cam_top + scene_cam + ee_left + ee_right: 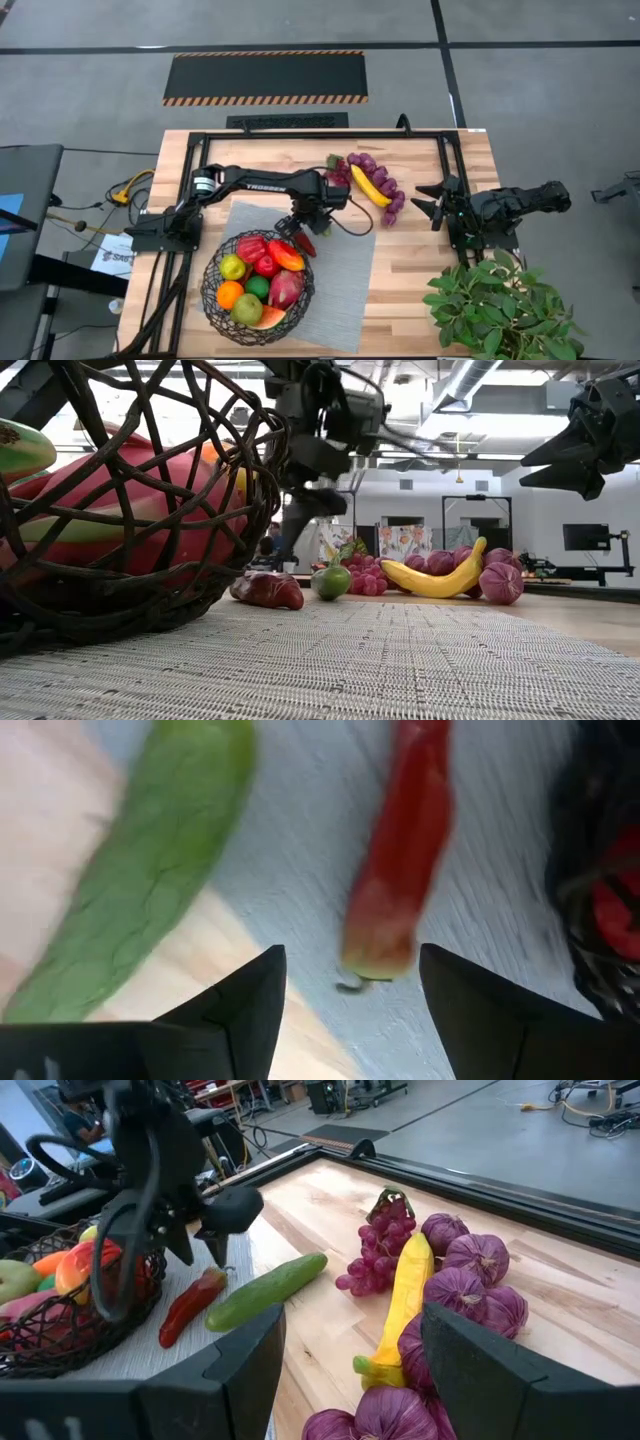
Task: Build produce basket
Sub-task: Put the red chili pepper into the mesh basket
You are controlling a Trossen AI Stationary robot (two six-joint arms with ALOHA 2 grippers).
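Note:
The wire basket (258, 285) sits on the grey mat (335, 285) and holds several toy fruits, among them an orange, apples and a watermelon slice. A red pepper (400, 850) lies flat on the mat just beside the basket, with a green cucumber (265, 1290) next to it, partly on the wood. My left gripper (350, 990) hangs open above the pepper's stem end, one finger on each side, touching nothing. A banana (370, 185) rests on purple bulbs, next to the grapes (378, 1245). My right gripper (435, 200) waits open in the air at the table's right side.
A leafy green plant (500, 305) stands at the near right corner. A black frame (300, 135) runs along the far edge and sides of the table. Bare wood lies between the mat and the right arm.

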